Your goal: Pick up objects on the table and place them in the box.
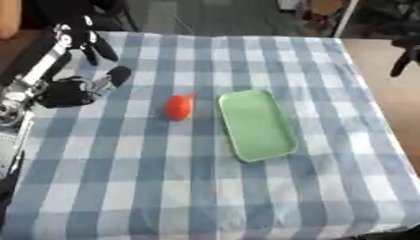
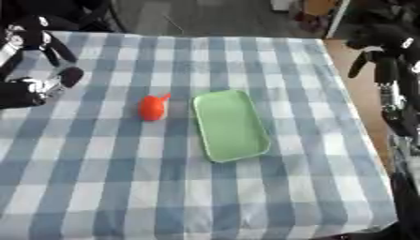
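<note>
One red toy point(image 1: 179, 107) lies just beside the green tray point(image 1: 256, 124), nearer the left hand point(image 1: 75, 90), whose fingers curl, holding nothing.

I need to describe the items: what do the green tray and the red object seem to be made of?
Green tray: probably plastic, matte, with one even pale colour and a rounded raised rim.
Red object: possibly plastic or rubber, smooth and uniformly orange-red; its blurred shape leaves this open.
</note>
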Robot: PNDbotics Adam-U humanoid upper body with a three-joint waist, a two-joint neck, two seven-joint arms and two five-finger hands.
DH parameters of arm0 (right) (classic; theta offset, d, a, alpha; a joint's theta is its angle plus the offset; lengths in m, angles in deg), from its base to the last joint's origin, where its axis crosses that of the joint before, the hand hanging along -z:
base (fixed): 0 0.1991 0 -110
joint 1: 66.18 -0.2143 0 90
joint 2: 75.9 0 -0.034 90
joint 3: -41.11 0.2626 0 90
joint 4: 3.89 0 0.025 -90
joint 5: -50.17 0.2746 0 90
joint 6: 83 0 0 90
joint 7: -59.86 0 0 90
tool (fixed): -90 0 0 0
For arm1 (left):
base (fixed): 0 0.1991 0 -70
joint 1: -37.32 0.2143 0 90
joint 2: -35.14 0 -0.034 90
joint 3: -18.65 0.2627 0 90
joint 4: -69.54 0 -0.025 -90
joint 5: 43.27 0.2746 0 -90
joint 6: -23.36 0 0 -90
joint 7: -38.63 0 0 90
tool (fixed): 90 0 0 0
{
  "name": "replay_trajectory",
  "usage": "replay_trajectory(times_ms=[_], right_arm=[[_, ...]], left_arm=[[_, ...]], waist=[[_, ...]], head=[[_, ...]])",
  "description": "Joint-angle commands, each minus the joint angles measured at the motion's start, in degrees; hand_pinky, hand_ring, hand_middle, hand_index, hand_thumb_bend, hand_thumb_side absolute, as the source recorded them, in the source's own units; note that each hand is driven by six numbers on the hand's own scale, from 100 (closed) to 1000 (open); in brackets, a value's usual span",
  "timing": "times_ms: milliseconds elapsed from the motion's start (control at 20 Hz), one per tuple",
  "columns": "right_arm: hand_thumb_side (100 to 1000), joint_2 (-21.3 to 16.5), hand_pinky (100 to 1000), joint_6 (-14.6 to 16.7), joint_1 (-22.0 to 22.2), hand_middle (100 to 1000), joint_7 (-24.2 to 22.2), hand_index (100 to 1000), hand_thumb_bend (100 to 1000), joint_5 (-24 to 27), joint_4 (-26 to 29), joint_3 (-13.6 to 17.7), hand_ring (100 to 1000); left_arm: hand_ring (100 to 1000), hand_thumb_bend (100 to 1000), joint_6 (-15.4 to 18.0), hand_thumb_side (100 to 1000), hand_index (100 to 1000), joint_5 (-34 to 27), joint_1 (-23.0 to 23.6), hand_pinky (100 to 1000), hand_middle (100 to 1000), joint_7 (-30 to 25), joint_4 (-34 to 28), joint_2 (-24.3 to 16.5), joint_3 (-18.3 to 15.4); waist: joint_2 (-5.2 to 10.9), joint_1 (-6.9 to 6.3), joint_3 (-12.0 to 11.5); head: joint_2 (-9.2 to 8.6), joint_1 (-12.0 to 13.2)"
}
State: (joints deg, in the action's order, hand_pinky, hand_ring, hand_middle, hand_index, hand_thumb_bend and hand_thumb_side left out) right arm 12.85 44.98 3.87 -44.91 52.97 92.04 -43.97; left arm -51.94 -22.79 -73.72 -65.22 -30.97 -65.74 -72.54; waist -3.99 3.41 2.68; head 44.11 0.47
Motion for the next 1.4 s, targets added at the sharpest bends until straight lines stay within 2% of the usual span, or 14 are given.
replay_trajectory(times_ms=[50,200,400,750,950,1400], right_arm=[[675,-1.78,345,0.01,-0.61,622,-0.14,845,108,-0.08,0.45,0.31,688],[675,-1.79,346,0.01,-0.63,623,-0.2,845,107,-0.06,0.42,0.32,688],[675,-1.78,346,0.0,-0.61,623,-0.24,845,107,-0.04,0.42,0.3,688],[676,-1.79,346,0.04,-0.64,620,-0.4,844,113,0.04,0.37,0.23,687],[677,-1.81,345,0.08,-0.68,620,-0.54,845,116,0.1,0.3,0.13,686],[677,-1.83,342,0.2,-0.76,620,-0.97,845,117,0.35,0.11,-0.04,683]], left_arm=[[514,704,0.86,688,456,-1.41,-1.58,446,724,0.27,0.05,-2.42,0.25],[516,706,1.33,684,458,-1.94,-2.31,449,709,0.5,0.56,-2.83,0.54],[525,716,1.81,681,478,-2.71,-3.6,458,738,0.72,1.28,-3.41,1.04],[556,769,3.72,676,569,-2.45,-6.98,488,785,-0.3,3.13,-4.77,2.92],[590,797,6.22,696,629,-1.4,-9.47,527,809,-2.85,5.41,-5.64,4.95],[624,885,13.48,732,680,1.49,-14.55,585,810,-9.5,14.46,-6.64,8.5]], waist=[[0.71,-0.27,0.1],[0.68,-0.3,0.14],[0.7,-0.34,0.21],[0.78,-0.39,0.34],[0.83,-0.41,0.5],[0.8,-0.42,0.65]], head=[[0.01,-0.4],[0.01,-0.41],[0.01,-0.41],[0.01,-0.33],[0.01,-0.23],[0.01,-0.13]])
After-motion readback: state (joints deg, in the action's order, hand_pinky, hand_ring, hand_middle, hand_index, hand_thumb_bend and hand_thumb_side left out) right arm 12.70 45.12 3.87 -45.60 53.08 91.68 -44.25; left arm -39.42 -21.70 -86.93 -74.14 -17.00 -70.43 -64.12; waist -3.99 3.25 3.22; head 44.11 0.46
